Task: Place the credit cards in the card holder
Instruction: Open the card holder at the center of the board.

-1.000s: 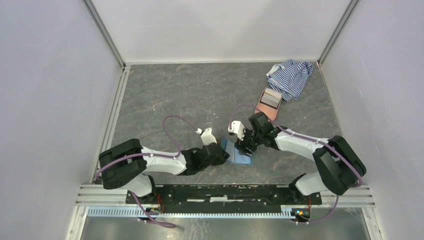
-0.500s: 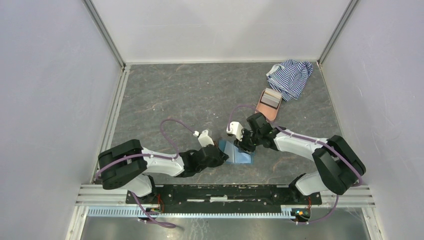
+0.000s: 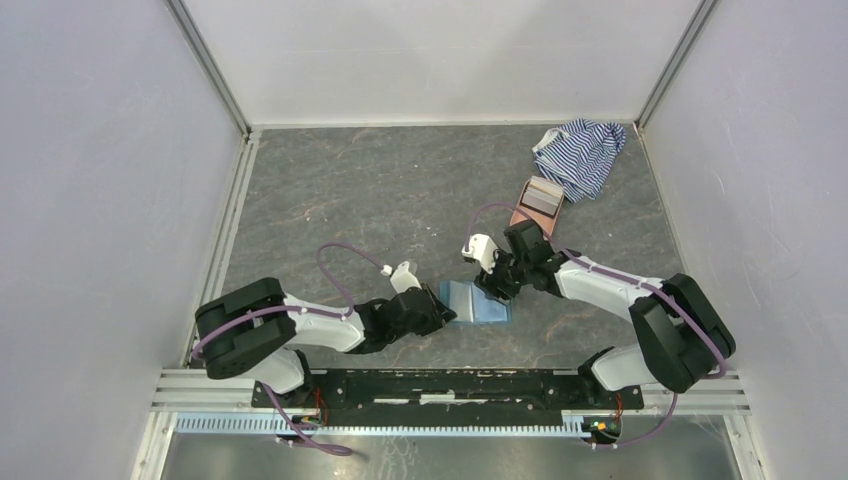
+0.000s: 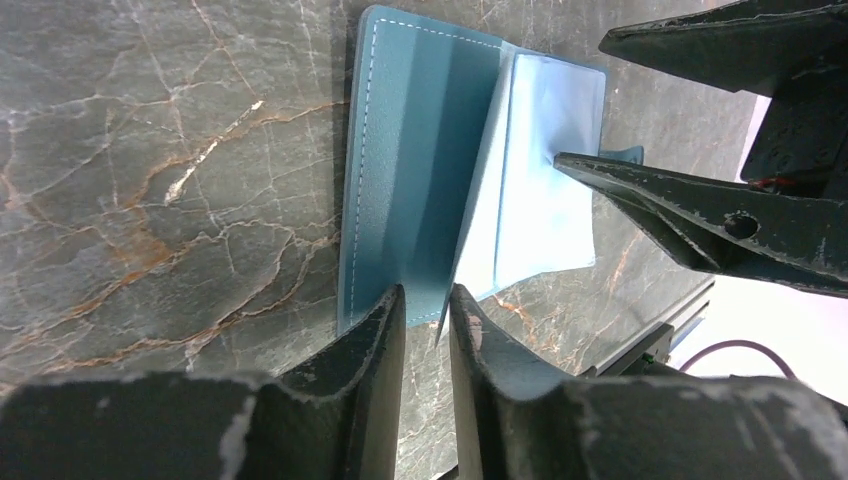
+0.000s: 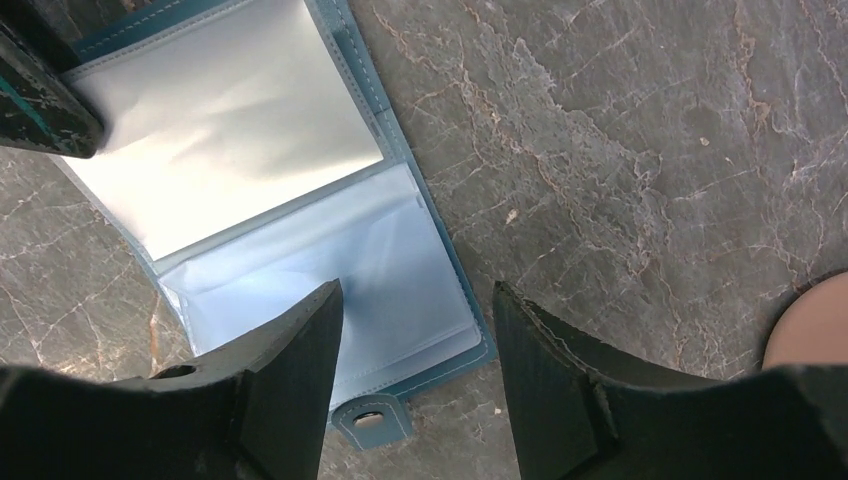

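From above, the card holder [image 3: 478, 303] lies spread flatter on the counter [image 3: 350, 200] than 1 second ago. The right claw [image 3: 492, 283] has drawn back to its far edge, and the left claw [image 3: 438, 306] sits at its left edge. The credit cards [image 3: 543, 198] rest in the pink case [image 3: 525, 214], well apart. At the left wrist, we see the jaws narrowly parted over the holder's near edge, pinching nothing. At the right wrist, the claw gapes wide above the pale pocket, empty.
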Motion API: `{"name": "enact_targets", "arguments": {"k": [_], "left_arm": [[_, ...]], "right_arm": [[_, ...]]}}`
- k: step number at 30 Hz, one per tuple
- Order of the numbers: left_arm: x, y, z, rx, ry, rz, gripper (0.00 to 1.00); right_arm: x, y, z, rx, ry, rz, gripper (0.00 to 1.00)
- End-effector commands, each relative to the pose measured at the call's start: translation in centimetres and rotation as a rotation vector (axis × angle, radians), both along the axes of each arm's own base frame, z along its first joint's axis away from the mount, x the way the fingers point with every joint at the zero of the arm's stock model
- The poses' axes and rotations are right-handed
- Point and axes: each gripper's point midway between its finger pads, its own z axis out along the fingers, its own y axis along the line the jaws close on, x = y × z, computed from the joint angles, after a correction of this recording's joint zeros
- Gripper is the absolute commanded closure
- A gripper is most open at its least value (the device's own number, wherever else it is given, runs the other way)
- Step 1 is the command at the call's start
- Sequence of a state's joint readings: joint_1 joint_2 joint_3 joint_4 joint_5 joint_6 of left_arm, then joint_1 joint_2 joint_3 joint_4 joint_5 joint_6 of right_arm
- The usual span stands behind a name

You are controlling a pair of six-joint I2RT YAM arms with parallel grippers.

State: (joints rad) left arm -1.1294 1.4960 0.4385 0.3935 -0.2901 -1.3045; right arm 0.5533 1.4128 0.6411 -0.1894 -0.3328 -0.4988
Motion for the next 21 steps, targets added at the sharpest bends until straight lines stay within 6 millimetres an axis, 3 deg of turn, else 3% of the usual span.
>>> {"name": "enact_targets", "arguments": {"k": [1, 6, 10, 15, 21], "left_arm": [[-0.1, 0.4, -0.2, -0.008, 0.047, 0.024, 0.66], [0.3, 0.4, 1.0, 0.004, 0.025, 0.018, 0.62], [1.3, 0.7, 2.4, 0.020, -0.017, 0.015, 0.60], [2.3, 0.8, 2.8, 0.027, -0.014, -0.020, 0.62], [2.6, -0.1, 3.6, 0.028, -0.031, -0.088, 0.65]], "right_arm": [[0.5, 0.4, 1.4, 0.023, -0.020, 0.012, 0.37], [-0.9, 2.7, 3.5, 0.149, 0.028, 0.106, 0.36], [-1.5, 3.4, 4.7, 0.204, 0.037, 0.142, 0.33], [-1.3, 4.3, 6.2, 0.254, 0.041, 0.165, 0.32], [-1.3, 5.8, 5.8, 0.305, 0.139, 0.166, 0.36]]}}
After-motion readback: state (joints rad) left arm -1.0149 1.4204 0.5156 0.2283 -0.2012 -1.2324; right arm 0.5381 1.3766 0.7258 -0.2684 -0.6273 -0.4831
